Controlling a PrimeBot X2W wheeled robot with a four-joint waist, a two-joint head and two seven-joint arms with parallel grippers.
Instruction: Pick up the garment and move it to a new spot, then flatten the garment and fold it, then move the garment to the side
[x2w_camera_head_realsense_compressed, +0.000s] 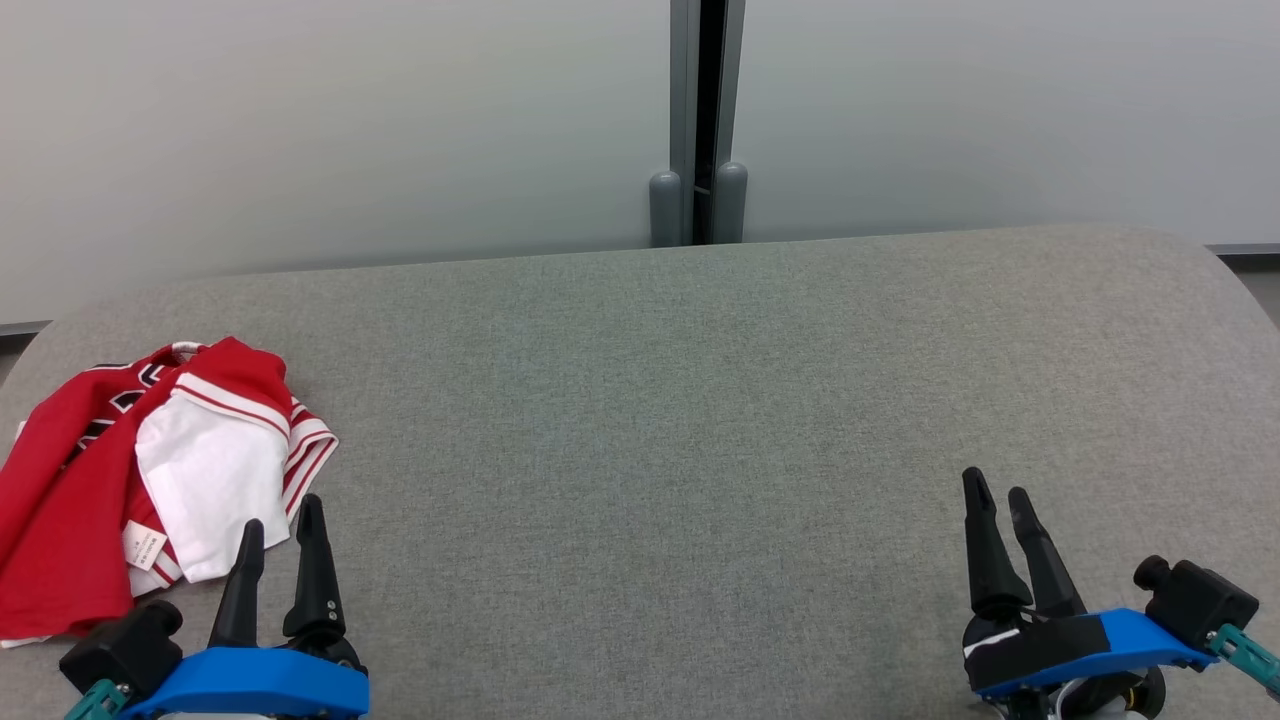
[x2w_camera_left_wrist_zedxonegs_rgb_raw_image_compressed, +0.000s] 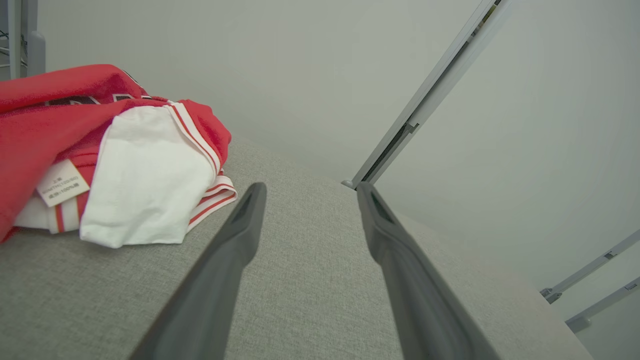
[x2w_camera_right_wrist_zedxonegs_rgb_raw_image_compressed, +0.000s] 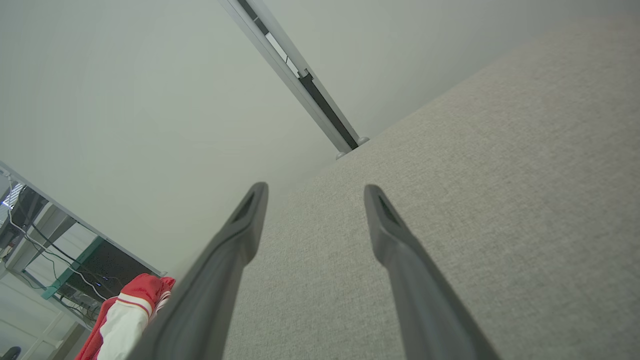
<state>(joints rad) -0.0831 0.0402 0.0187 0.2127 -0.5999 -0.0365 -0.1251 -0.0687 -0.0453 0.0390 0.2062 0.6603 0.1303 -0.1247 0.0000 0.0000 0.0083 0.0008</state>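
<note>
A crumpled red and white garment (x2w_camera_head_realsense_compressed: 150, 470) with striped trim and a small label lies at the left end of the grey fabric surface (x2w_camera_head_realsense_compressed: 660, 430). My left gripper (x2w_camera_head_realsense_compressed: 281, 520) stands open just right of the garment's near edge, with nothing between its fingers. In the left wrist view the garment (x2w_camera_left_wrist_zedxonegs_rgb_raw_image_compressed: 120, 160) sits left of the open left gripper (x2w_camera_left_wrist_zedxonegs_rgb_raw_image_compressed: 310, 192). Far to the right, my right gripper (x2w_camera_head_realsense_compressed: 995, 492) is open above bare fabric. The right wrist view has the open right gripper (x2w_camera_right_wrist_zedxonegs_rgb_raw_image_compressed: 315, 192) and the garment (x2w_camera_right_wrist_zedxonegs_rgb_raw_image_compressed: 127, 315) at the lower left.
The grey upholstered surface stretches wide between the two grippers. A pale wall (x2w_camera_head_realsense_compressed: 330, 120) runs behind it, split by a grey vertical post (x2w_camera_head_realsense_compressed: 700, 120) with a dark gap. The surface curves off at its left and right ends.
</note>
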